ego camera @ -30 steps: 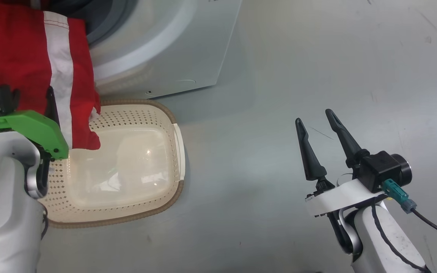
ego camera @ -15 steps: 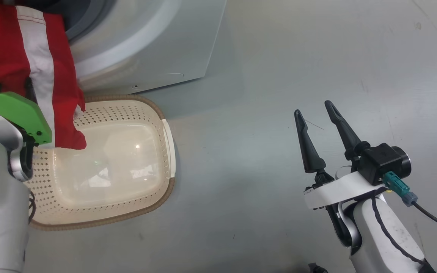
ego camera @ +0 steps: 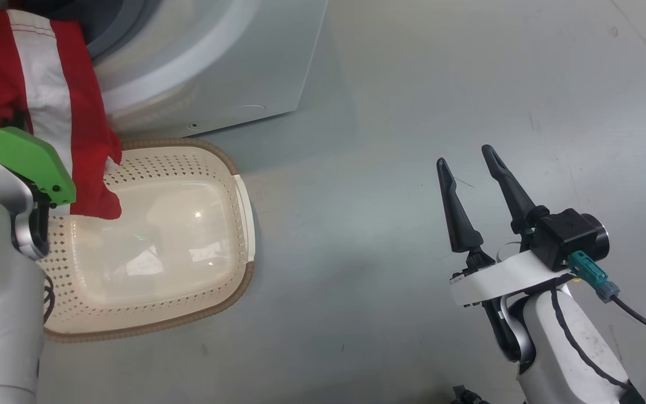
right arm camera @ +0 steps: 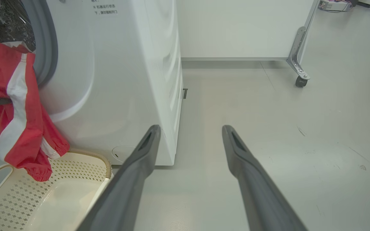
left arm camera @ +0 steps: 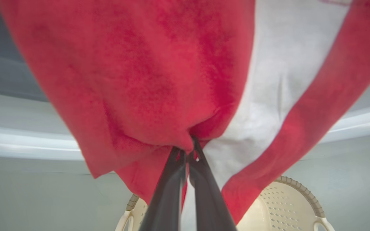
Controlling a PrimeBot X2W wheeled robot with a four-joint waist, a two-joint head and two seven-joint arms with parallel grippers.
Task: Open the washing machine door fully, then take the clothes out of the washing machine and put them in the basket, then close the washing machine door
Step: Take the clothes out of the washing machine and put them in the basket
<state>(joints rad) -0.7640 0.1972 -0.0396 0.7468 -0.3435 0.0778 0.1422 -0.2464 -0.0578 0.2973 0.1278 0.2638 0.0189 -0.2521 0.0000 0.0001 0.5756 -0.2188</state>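
Hanging from the opening of the washing machine at the head view's upper left, the clothes, red with a white stripe, droop over the far left corner of the basket. The basket stands on the floor just in front of the machine. The left arm's pale forearm and green wrist piece cover the lower part of the fabric and hide that arm's fingers. The right gripper is held over the floor well to the right of the basket, jaws spread and grasping nothing.

Seen from the left wrist, the left gripper has its jaws clenched on a fold of the red fabric, the fingertips sunk in a pucker of cloth, with the basket below.

Seen from the right wrist, the two long fingers stand wide apart over the floor. To their left the clothes drape out of the machine past its grey gasket, the lowest cuff dangling at the basket's corner.
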